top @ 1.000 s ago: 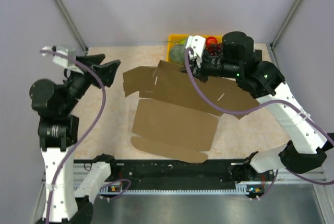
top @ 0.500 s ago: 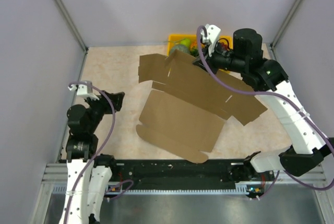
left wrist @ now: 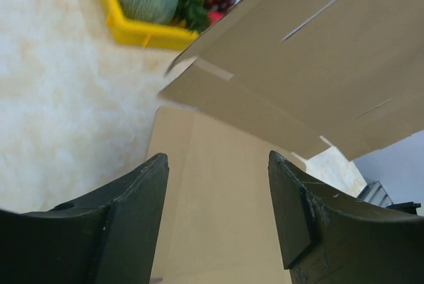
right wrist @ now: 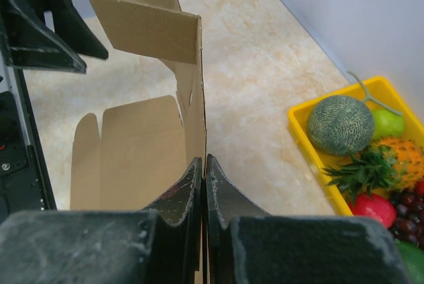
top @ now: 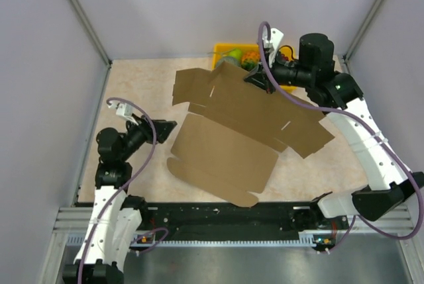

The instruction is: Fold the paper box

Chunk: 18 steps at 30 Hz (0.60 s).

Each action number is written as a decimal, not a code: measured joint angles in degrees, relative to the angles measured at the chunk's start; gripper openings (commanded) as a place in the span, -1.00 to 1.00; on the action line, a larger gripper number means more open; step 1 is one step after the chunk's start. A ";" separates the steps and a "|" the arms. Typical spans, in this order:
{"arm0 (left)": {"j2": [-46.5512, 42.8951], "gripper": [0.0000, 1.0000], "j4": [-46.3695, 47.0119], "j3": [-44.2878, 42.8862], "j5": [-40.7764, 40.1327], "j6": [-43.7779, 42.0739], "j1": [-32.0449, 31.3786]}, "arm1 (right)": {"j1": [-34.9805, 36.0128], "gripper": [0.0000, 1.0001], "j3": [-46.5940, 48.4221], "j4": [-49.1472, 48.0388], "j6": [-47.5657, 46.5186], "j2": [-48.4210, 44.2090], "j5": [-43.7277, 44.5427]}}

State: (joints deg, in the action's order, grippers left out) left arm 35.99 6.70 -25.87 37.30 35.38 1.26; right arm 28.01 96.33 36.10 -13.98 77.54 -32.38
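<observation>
The right claw [top: 257, 80] was up at the far side of the table [top: 132, 85], and it was pinched tight on the paper box [top: 228, 135]. Its two fingers [right wrist: 180, 198] were squeezed together, with the thin edge of one brown panel caught between them. That panel was lifted off the table. In the right wrist view it stood up on its edge, with a small flap sticking out near its top. From the claw the cardboard sloped down toward the near side, and the big bottom part lay flat in the middle of the table.

The left claw [left wrist: 217, 165] was up in the air, just beside the left edge of the box. Its fingers were spread wide apart and held nothing. It pointed at the box. In its own view the flat panel lay right in front of it, and the lifted panel rose above that. I could not tell if it touched the cardboard.

The box was plain brown cardboard. It was one big cut sheet, open and not yet a box shape. It had fold lines across it, flaps at its corners, a rounded tab along the near edge, and a few thin slits cut in the lifted part. Its far edge was close to a yellow tray [top: 222, 50] of fruit [right wrist: 341, 125] at the back of the table.
</observation>
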 measured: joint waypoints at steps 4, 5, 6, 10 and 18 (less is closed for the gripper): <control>-1.70 0.47 -1.44 -7.67 1.64 -5.97 -0.46 | -0.20 -1.00 -0.35 -0.09 0.15 0.76 -2.16; -1.27 0.47 -1.49 -10.08 2.14 -7.45 -0.63 | -0.26 -1.00 -0.35 -0.15 0.17 0.83 -2.56; -0.79 0.49 -1.53 -12.37 2.67 -8.74 -0.72 | -0.42 -1.00 -0.33 -0.22 0.26 0.85 -3.15; 3.89 0.50 -0.94 -18.82 4.04 -12.26 -2.43 | -0.79 -1.00 -0.35 -0.55 0.68 0.85 -5.03; 15.06 0.42 -4.42 -27.04 3.61 -20.83 -5.38 | -0.83 -1.00 -1.49 -0.92 1.33 0.50 -7.19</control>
State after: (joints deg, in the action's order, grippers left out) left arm 51.05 2.28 -52.90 40.91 14.55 -4.12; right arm 27.18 94.85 35.18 -12.64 78.04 -39.57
